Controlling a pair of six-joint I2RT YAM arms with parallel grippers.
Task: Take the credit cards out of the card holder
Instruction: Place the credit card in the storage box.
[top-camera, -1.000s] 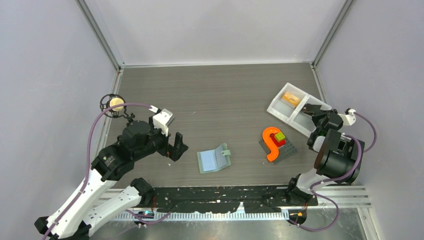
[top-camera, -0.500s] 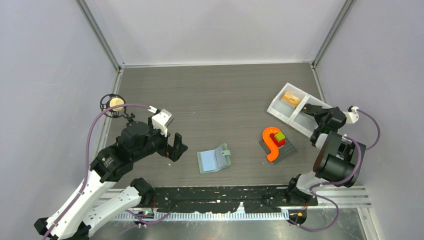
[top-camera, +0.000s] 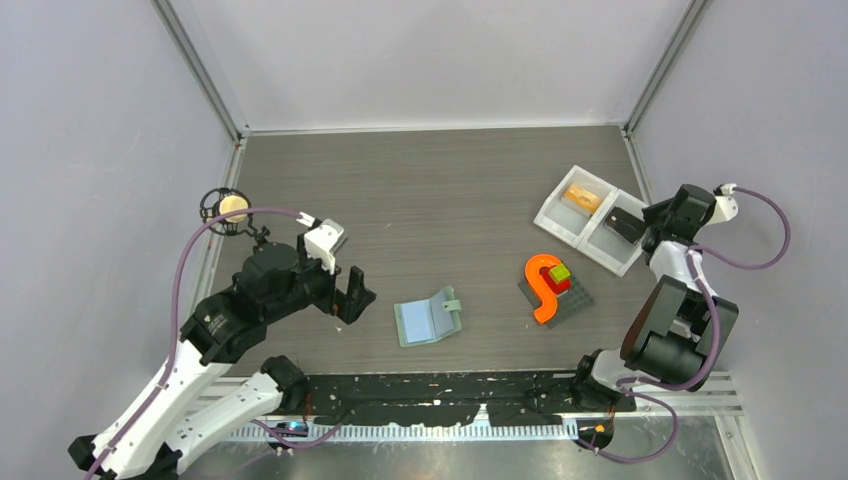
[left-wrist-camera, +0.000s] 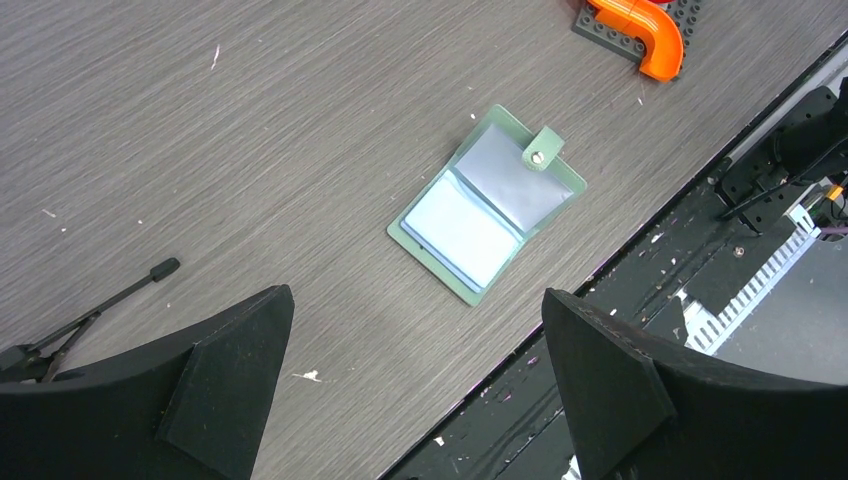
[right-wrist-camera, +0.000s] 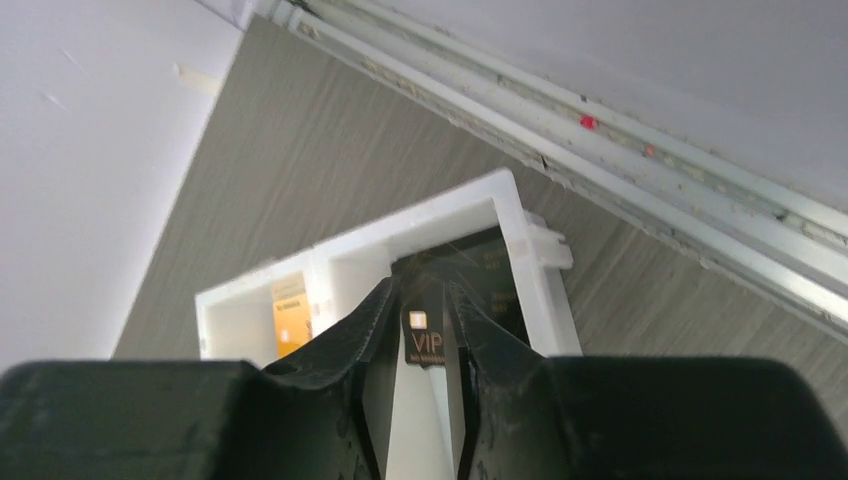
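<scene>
Card holder (top-camera: 429, 318) lies open on the table (top-camera: 430, 190), between the two arms.

Left gripper (top-camera: 349, 291) hangs wide apart just left of it, touching nothing. Right gripper (right-wrist-camera: 418, 325), jaws narrowed, holds nothing; a black VIP card (right-wrist-camera: 424, 335) lies in the white tray (top-camera: 585, 220) at the far right; an orange card (top-camera: 581, 197) sits in the tray's other compartment.

1. A wood-grain grey desk (top-camera: 420, 190) carries everything.
2. A white two-compartment tray (top-camera: 556, 222) sits at the far right.
3. A grey plate (top-camera: 578, 302) lies nearer, with an orange S-shape (top-camera: 541, 285) on it, and a red and green block (top-camera: 559, 275) beside the curve.
4. A black wire ring stand (top-camera: 212, 207) holding a pale ball (top-camera: 233, 208) stands at the left edge.
</scene>
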